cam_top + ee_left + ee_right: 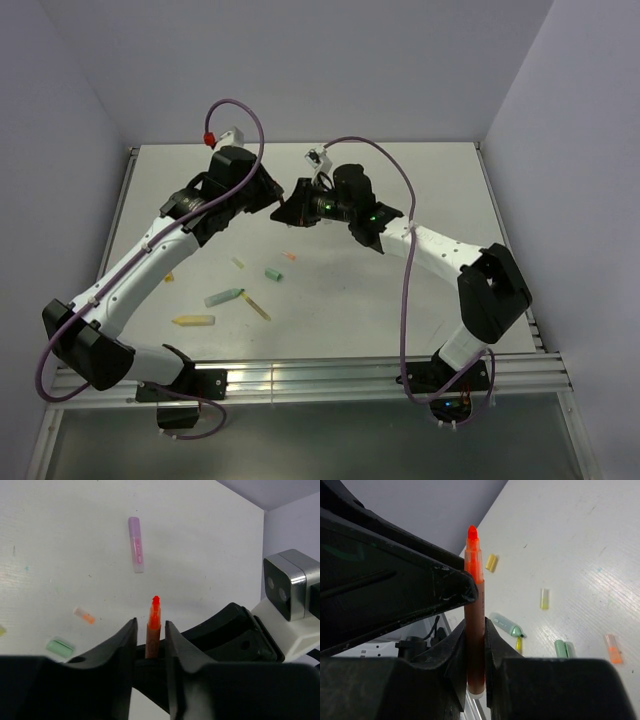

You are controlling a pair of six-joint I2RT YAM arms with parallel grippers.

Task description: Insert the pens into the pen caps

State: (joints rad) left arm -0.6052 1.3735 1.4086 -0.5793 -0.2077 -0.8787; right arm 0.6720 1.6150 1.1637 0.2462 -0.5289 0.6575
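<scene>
An orange-red pen (475, 610) stands between both grippers above the table, tip up. My right gripper (475, 625) is shut on its lower barrel. My left gripper (151, 622) straddles the same pen (154, 625) near its tip, with a thin gap on each side, so it is open. The two grippers meet at mid-table, left (275, 195) and right (300, 205). The orange cap (84, 615) lies on the table, and so does a capped purple pen (135, 545). The green pen (224, 297), yellow pen (193, 320) and olive pen (258, 307) lie nearer the bases.
A green cap (273, 273) and a yellow cap (238, 263) lie loose near the middle, and another yellow cap (168, 277) lies by the left arm. Walls close the table at the back and both sides. A metal rail (330, 375) runs along the near edge.
</scene>
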